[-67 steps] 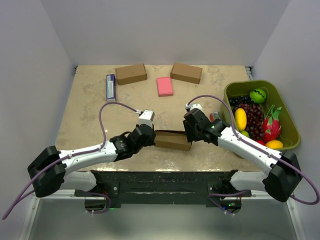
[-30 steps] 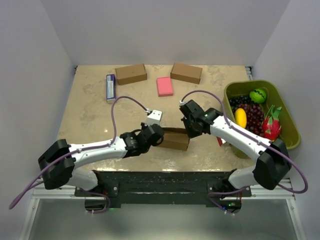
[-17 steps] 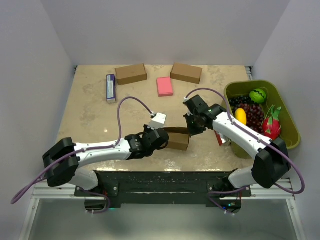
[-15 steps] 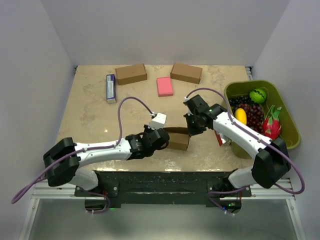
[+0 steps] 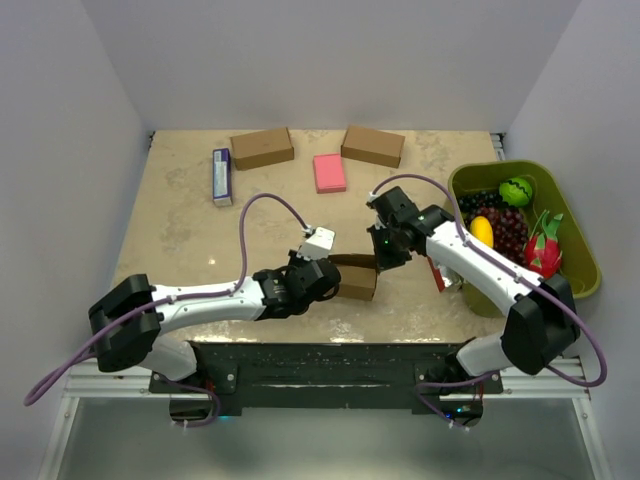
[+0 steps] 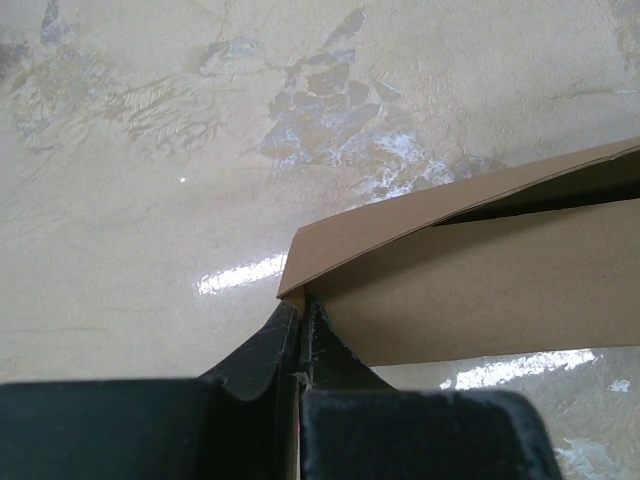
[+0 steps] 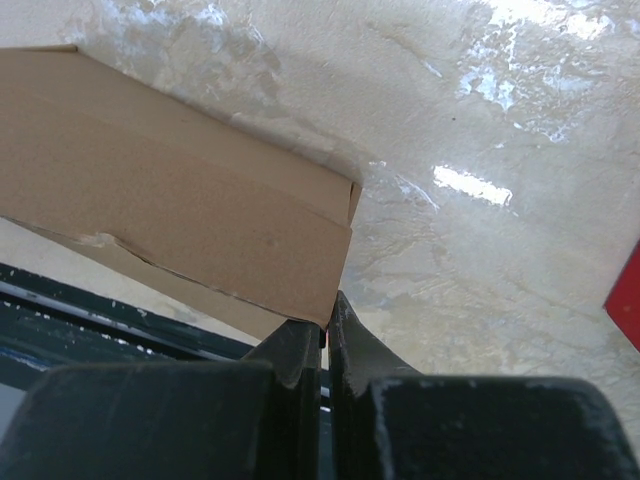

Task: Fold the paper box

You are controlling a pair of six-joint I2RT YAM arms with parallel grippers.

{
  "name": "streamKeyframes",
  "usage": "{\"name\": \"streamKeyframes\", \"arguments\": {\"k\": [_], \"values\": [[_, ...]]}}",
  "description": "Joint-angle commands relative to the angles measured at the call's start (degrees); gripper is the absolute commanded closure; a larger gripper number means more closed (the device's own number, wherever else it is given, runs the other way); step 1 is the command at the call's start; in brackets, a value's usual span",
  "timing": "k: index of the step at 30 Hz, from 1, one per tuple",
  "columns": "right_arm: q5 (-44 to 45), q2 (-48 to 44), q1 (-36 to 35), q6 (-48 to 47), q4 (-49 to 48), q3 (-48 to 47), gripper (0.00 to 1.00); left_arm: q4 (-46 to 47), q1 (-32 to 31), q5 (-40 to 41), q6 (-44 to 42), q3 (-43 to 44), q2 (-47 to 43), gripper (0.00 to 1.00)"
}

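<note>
**A:** Where do things sit on the table (image 5: pixel 170 240)?

**B:** The paper box (image 5: pixel 357 284) lies near the front edge, about midway between the 2 arm bases. It is well apart from the green basket (image 5: pixel 500 167) of toy fruit on the right. It is only partly formed: the left wrist view shows a top panel (image 6: pixel 400 220) riding up off the body, with a dark gap under it.

**A:** Which way does it run?

**B:** Its long axis goes left to right across the table, so 1 end faces each arm. The left gripper (image 5: pixel 326 281) is at the left end and the right gripper (image 5: pixel 381 257) at the far right corner. Neither arm is nearer, as both touch the box.

**A:** And the jaws?

**B:** Both are closed onto cardboard. The left fingers (image 6: pixel 265 345) pinch a thin edge at the left corner, and the right fingers (image 7: pixel 290 355) pinch the box's right corner.

**A:** So what does the next move hinge on?

**B:** On that shared axis, I judge. With both ends held, a push along it would buckle the box, while a turn about it could bring the top panel down.
</note>
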State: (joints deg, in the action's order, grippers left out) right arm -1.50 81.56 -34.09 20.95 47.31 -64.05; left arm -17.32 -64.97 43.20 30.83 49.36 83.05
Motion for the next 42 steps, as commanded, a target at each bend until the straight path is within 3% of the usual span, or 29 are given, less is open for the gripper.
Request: {"name": "streamKeyframes", "arguments": {"k": [1, 27, 34, 42], "values": [[-12.74, 1.41, -0.37, -0.73, -3.89, -3.89, 1.0, -4.91, -1.56, -11.91, 1.51, -2.34, 4.84, 1.0], [-20.03, 6.07, 5.79, -9.88, 4.63, -8.99, 1.0, -5.18, -1.65, -11.82, 1.51, -1.47, 7.48, 1.0], [-24.25, 3.35, 5.79, -4.26, -1.86, -3.63, 1.0, -5.53, -1.65, -12.79, 1.08, 0.82, 9.06, 1.0], [-18.81, 0.45, 5.7, -3.55, -2.4, 1.12, 1.0, -5.62, -1.56, -13.93, 0.9, 2.05, 9.68, 1.0]]}}
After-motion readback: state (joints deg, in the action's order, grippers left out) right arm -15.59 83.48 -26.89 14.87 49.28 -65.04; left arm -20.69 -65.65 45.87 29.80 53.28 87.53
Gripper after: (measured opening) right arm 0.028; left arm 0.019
